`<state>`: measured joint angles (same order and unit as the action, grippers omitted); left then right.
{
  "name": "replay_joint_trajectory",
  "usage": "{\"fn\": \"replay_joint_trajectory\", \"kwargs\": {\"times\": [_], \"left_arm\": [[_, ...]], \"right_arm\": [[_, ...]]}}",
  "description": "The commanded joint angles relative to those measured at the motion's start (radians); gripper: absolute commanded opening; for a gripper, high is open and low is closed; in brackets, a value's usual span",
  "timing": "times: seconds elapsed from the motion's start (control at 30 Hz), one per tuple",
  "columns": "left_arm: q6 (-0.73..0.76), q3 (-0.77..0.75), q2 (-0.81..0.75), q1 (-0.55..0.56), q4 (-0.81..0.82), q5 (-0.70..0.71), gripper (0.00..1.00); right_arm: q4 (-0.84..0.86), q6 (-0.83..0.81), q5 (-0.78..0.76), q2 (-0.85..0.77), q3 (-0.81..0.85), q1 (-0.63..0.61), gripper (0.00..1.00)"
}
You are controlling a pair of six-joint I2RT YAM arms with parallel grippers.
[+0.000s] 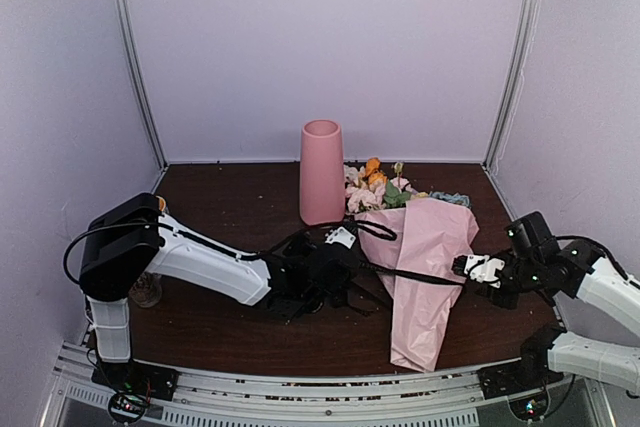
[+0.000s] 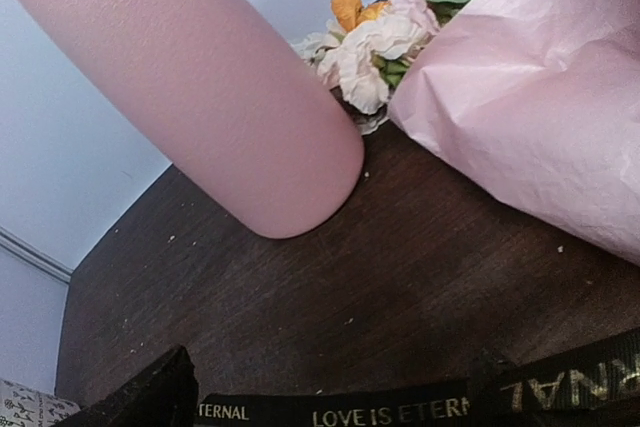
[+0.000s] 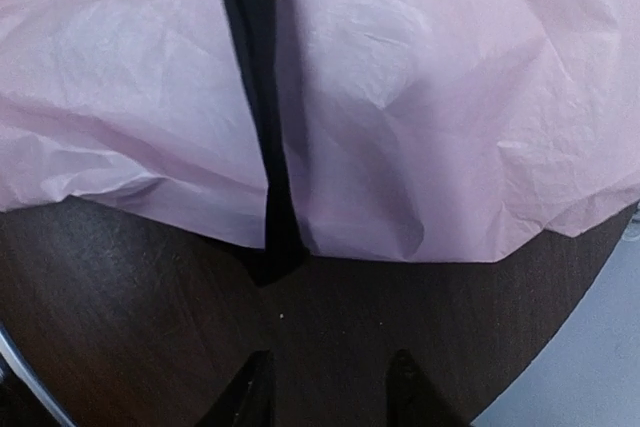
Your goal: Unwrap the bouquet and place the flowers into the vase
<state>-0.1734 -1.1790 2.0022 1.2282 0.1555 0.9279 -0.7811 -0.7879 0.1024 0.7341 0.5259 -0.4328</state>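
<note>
The task is at an early stage. The bouquet lies on its side on the tabletop with its pink tissue wrap around the stems. The flowers poke out of the far end, just beside the foot of the pink vase. The vase stands upright with no stem showing above its rim. The black ribbon is drawn out in a line across the wrap, from one hand towards the other. Whether its knot is fully undone I cannot tell. By my reading the ribbon and paper have yet to come off, and every flower has yet to go into the vase. The left hand is held above the tabletop to the left of the wrap, with its jaws spread as wide as they go. The printed ribbon lies across the gap between the fingertips, but the jaws are not clamped on it. The right hand is at the right edge of the wrap. Its fingertips stand a little apart with bare wood showing between them. The ribbon's end lies on the tabletop just ahead of them, so this hand appears to grip nothing.
</note>
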Motion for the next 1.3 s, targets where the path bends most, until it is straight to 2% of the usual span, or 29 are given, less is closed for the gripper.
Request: {"fn": "replay_joint_trajectory", "kwargs": {"times": [0.0, 0.1, 0.17, 0.33, 0.5, 0.67, 0.73, 0.77, 0.9, 0.97, 1.1, 1.27], "left_arm": [[-0.025, 0.055, -0.090, -0.011, 0.110, -0.015, 0.97], [-0.005, 0.057, -0.090, 0.010, 0.154, -0.042, 0.97], [-0.009, 0.038, -0.085, 0.014, 0.153, -0.046, 0.97], [-0.019, 0.042, -0.112, 0.016, 0.205, -0.056, 0.97], [-0.052, 0.056, -0.137, 0.016, 0.238, -0.088, 0.97], [-0.058, 0.057, -0.134, 0.019, 0.266, -0.126, 0.97], [-0.058, 0.055, -0.134, 0.019, 0.264, -0.129, 0.97], [-0.059, 0.055, -0.134, 0.019, 0.263, -0.128, 0.97], [-0.059, 0.059, -0.134, 0.019, 0.261, -0.125, 0.97], [-0.058, 0.064, -0.130, 0.019, 0.267, -0.125, 0.97], [-0.060, 0.047, -0.091, 0.012, 0.263, -0.100, 0.98], [-0.127, -0.003, -0.027, -0.025, 0.207, -0.116, 0.98]], "right_arm": [[-0.076, -0.003, 0.060, 0.049, 0.147, -0.054, 0.46], [-0.062, 0.064, 0.230, 0.099, 0.266, -0.100, 0.50], [-0.026, 0.083, 0.305, 0.151, 0.298, -0.140, 0.48], [0.085, 0.118, 0.356, 0.326, 0.326, -0.212, 0.43], [0.157, 0.159, 0.481, 0.460, 0.380, -0.213, 0.47], [0.238, 0.206, 0.521, 0.556, 0.425, -0.221, 0.48], [0.246, 0.215, 0.523, 0.592, 0.442, -0.226, 0.43], [0.251, 0.221, 0.525, 0.602, 0.447, -0.226, 0.38], [0.293, 0.252, 0.511, 0.611, 0.431, -0.225, 0.09], [0.299, 0.255, 0.511, 0.599, 0.422, -0.224, 0.00], [0.257, 0.256, 0.513, 0.525, 0.424, -0.203, 0.00], [0.145, 0.215, 0.519, 0.356, 0.420, -0.128, 0.00]]}}
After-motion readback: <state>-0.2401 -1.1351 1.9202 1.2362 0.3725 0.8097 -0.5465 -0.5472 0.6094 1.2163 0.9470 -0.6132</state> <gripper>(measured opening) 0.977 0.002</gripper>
